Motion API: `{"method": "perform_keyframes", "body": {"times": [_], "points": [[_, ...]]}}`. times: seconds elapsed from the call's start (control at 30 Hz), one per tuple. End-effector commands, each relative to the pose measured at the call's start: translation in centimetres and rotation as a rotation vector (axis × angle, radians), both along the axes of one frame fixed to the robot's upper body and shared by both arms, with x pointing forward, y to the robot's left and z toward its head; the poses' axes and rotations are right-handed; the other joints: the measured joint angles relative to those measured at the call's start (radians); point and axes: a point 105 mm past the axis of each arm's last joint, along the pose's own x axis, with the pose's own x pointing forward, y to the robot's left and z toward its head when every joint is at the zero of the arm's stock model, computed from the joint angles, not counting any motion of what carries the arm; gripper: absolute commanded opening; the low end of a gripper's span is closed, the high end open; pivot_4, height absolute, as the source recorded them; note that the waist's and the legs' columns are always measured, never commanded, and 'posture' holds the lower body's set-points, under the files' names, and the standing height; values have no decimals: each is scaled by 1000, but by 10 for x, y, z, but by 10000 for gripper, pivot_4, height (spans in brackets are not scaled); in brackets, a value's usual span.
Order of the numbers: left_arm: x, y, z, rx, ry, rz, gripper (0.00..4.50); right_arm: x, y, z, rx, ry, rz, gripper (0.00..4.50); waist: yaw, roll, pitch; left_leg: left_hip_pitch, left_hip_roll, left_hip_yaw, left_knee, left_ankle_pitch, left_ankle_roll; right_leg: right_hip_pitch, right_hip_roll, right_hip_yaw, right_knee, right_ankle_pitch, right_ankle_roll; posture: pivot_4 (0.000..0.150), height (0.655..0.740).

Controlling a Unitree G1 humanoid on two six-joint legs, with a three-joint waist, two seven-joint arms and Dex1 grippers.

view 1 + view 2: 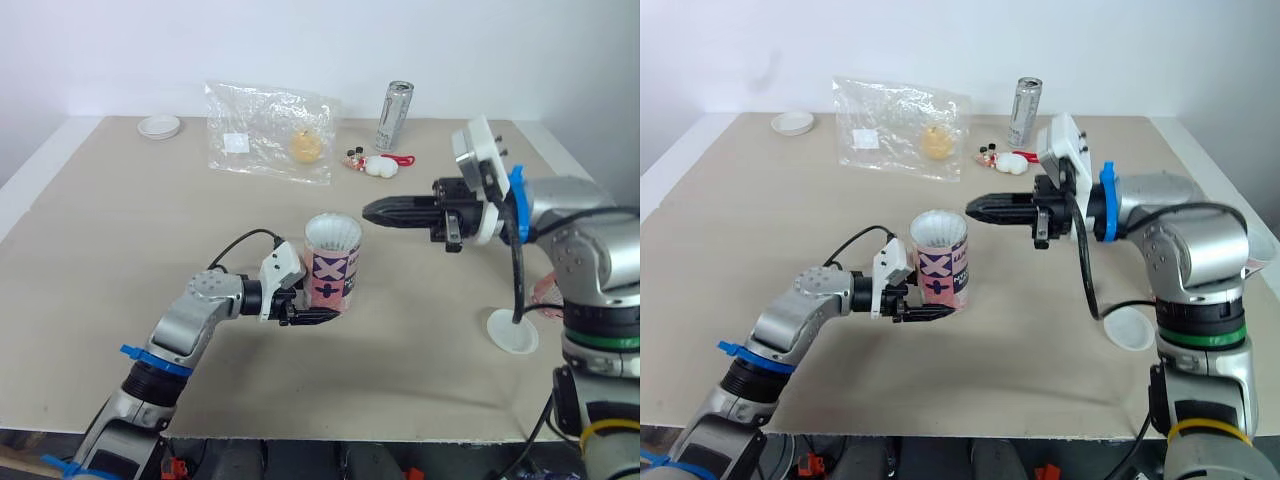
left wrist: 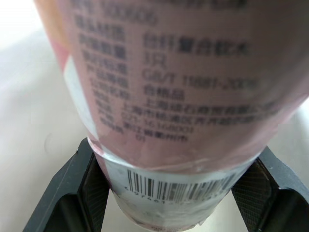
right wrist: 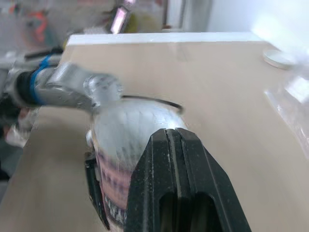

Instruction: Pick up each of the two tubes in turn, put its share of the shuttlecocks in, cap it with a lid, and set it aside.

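Left eye view shows the left claw (image 1: 312,308) pinching the pink tube (image 1: 332,270) low on its body, one black finger on each side. The tube stands upright between them. The left wrist view confirms the grip, with both fingers pressed against the tube's lower band near the barcode. Whether the tube's base touches the surface (image 1: 120,240) I cannot tell. White shuttlecock feathers (image 1: 332,233) fill the tube's open mouth, above the left claw.

The right claw (image 1: 372,212) is held level, its two fingers pressed together with nothing between them, pointing toward the tube's top. Its tip is near the rim, just beside it and not touching. In the right wrist view the joined fingers point at the feathered mouth of the tube.

A white lid (image 1: 512,331) lies flat on the surface, well apart from the right claw, back toward that arm's body. Beyond both claws, on the surface's far side, lie a clear plastic bag (image 1: 268,130), a slim can (image 1: 394,116) standing upright, and a small white dish (image 1: 159,126) near the far corner on the left claw's side.
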Motion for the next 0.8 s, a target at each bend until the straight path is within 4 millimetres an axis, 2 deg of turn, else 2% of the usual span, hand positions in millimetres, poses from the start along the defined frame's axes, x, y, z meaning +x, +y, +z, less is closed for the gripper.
{"method": "perform_keyframes", "body": {"times": [0.03,0.23,0.37,0.47,0.5,0.53,0.63,0.7,0.73,0.8], "points": [[0,1,5,-61,-92,27,30225,2,-11,9,91,-103,-93,520,-1,0,0,0,0,0,0,0,0,0,0,0,0,0,0,1500,7400],[2,7,-12,-46,-155,60,30225,3,-29,-5,167,-109,-194,520,-2,0,0,1,0,0,0,0,0,0,1,0,0,1,-1,1500,7400],[2,7,-24,-23,-185,49,30225,-2,-43,-39,161,-27,-264,520,-1,0,0,1,0,0,0,0,0,1,0,0,-1,1,0,1500,7400],[1,4,-25,-16,-202,29,30225,-4,-55,-55,148,32,-311,520,-1,0,0,1,0,1,0,0,0,1,0,1,-1,1,0,1500,7400],[1,3,-25,-19,-205,28,30225,-4,-60,-59,140,50,-324,6505,-2,0,0,1,0,1,0,0,0,1,0,1,-1,1,1,1500,7400],[1,2,-25,-20,-208,27,30225,-6,-65,-64,115,72,-329,9432,-2,0,0,2,0,1,0,0,0,2,0,1,-1,1,1,1500,7400],[1,-2,-24,-20,-210,13,30225,-14,-89,-78,-86,129,-332,23035,-1,0,0,2,-1,1,1,0,0,2,0,1,-1,0,-2,1500,7400],[0,-2,-25,-12,-210,1,30225,-22,-100,-83,-209,183,-314,31071,-1,0,0,2,-1,2,1,0,0,2,-1,2,-2,0,-2,1500,7400],[-1,-3,-25,-7,-211,-4,30225,-27,-106,-85,-272,207,-303,32607,-1,0,0,2,-1,2,1,0,0,2,-1,2,-2,0,-2,1500,7400],[-1,-3,-26,-5,-206,-9,30225,-41,-115,-87,-396,274,-268,41328,-1,1,0,2,-1,2,1,0,0,2,-1,2,-2,0,-2,1500,7400]]}}
